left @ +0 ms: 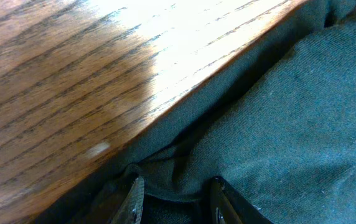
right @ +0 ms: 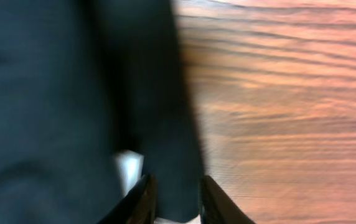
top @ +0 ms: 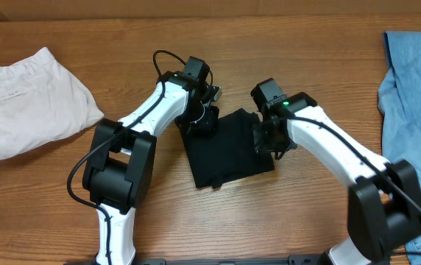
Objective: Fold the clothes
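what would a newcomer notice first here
The black shirt stands out first, folded into a compact square in the middle of the table, with the left gripper and right gripper at its opposite side edges. Next come the white trousers lying at the far left and the blue jeans running off the right edge.

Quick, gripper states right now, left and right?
Left gripper: part open at a bunched fold of the black shirt.
Right gripper: jaws astride the shirt's edge; grip cannot be told.
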You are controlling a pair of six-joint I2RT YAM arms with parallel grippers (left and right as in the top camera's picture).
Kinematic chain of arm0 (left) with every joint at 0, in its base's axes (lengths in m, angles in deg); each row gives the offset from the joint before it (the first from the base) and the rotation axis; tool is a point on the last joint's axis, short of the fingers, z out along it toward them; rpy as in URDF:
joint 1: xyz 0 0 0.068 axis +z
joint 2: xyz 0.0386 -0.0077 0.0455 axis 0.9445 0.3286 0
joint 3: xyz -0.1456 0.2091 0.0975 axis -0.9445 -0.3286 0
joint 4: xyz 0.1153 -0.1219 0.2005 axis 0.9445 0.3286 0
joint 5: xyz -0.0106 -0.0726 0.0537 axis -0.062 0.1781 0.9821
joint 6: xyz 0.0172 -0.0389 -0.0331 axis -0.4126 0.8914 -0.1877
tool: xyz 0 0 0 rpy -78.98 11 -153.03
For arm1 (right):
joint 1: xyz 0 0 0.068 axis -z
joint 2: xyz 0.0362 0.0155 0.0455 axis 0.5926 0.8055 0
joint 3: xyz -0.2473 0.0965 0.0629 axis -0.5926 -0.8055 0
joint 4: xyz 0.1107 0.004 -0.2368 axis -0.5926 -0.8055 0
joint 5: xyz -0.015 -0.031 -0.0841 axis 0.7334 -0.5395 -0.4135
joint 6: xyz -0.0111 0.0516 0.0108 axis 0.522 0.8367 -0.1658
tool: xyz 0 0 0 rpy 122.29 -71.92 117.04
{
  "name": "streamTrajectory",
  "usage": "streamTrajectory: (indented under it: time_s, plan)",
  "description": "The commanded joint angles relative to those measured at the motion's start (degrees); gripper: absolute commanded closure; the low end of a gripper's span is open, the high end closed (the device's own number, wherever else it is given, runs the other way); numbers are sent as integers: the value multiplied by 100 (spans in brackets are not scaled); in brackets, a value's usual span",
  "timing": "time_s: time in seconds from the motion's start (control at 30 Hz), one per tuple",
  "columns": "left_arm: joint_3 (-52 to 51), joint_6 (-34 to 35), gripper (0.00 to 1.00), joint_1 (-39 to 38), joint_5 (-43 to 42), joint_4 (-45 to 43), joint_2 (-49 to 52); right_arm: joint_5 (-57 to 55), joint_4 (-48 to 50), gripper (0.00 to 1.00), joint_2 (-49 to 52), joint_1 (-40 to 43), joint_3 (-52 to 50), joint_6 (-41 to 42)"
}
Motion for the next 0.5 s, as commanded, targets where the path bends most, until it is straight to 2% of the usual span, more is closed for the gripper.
streamTrajectory:
  time_s: [0.0,0.17,0.3,0.47]
  plan:
    - [-70,63,61,-39,-118,116,225,575,-20,67,-221,-13,151,-192]
    - [-70,66,61,-39,-118,118,225,1388,-133,67,-219,-15,133,-603]
    - [-70,70,61,-39,-120,116,225,1174,-184,67,-219,-15,-28,-595]
    - [-70,68,61,-39,-118,153,225,1154,334,67,-210,52,-658,-601]
